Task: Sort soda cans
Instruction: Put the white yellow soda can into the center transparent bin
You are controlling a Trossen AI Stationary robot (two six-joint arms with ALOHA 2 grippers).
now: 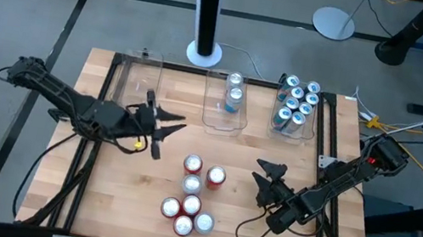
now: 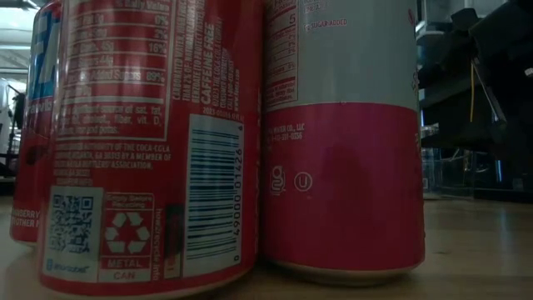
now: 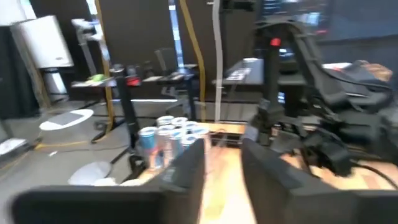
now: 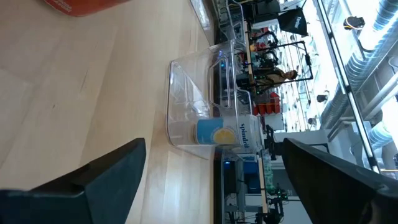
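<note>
Several red and silver-and-red soda cans [image 1: 192, 194] stand upright in a cluster on the table's near middle; two of them, a red can [image 2: 141, 142] and a silver-and-red can [image 2: 341, 142], fill the low view. Two teal cans [image 1: 233, 96] stand in the middle clear bin, and several more teal cans [image 1: 296, 105] in the right bin. My left gripper [image 1: 169, 126] hovers nearly closed to the left of the cluster, fingers pointing right, holding nothing [image 3: 221, 171]. My right gripper [image 1: 265, 172] is open to the right of the cluster, also holding nothing [image 4: 211, 180].
Three clear plastic bins line the far edge: the left bin [image 1: 136, 80], the middle bin [image 1: 223, 116] and the right bin [image 1: 278, 123]. The right wrist view shows the middle bin [image 4: 205, 118] with a teal can. Bare wood lies between the cluster and the bins. A black frame rims the table.
</note>
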